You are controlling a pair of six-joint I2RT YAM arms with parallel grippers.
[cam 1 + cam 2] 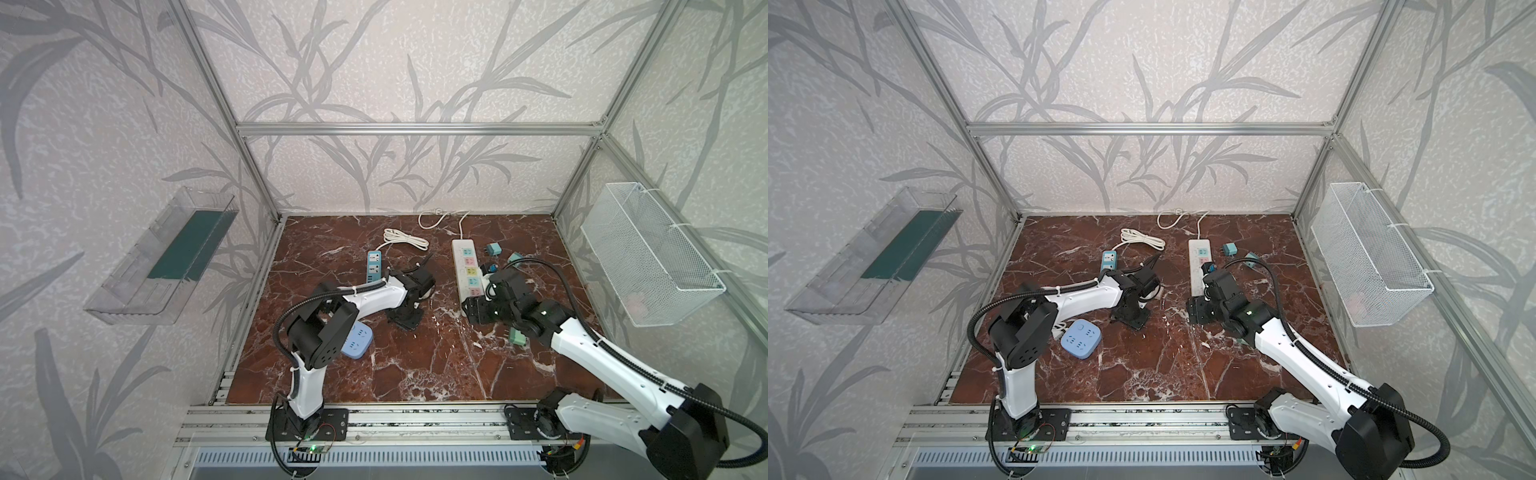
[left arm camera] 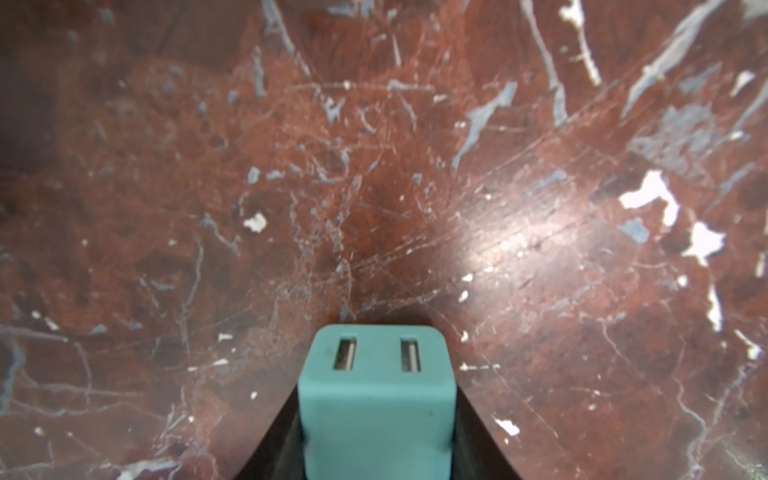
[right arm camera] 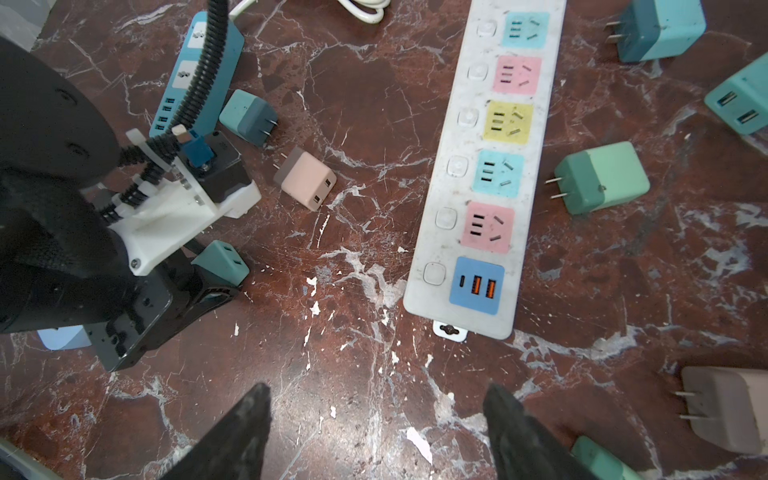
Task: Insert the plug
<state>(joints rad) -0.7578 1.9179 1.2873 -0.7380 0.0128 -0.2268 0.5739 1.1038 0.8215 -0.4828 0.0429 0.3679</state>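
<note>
Red marble worktop (image 1: 415,374) carries a long white power strip (image 3: 478,166), the right end effector (image 3: 378,419) spread, empty, near its end. Well apart, the left end effector (image 2: 376,440) pinches the teal plug (image 2: 376,374) by its flat flanks: likely light, rigid, slick.

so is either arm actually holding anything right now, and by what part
The left gripper has the teal plug, jaws on the two sides of its body, USB end out. The right gripper holds nothing.
</note>
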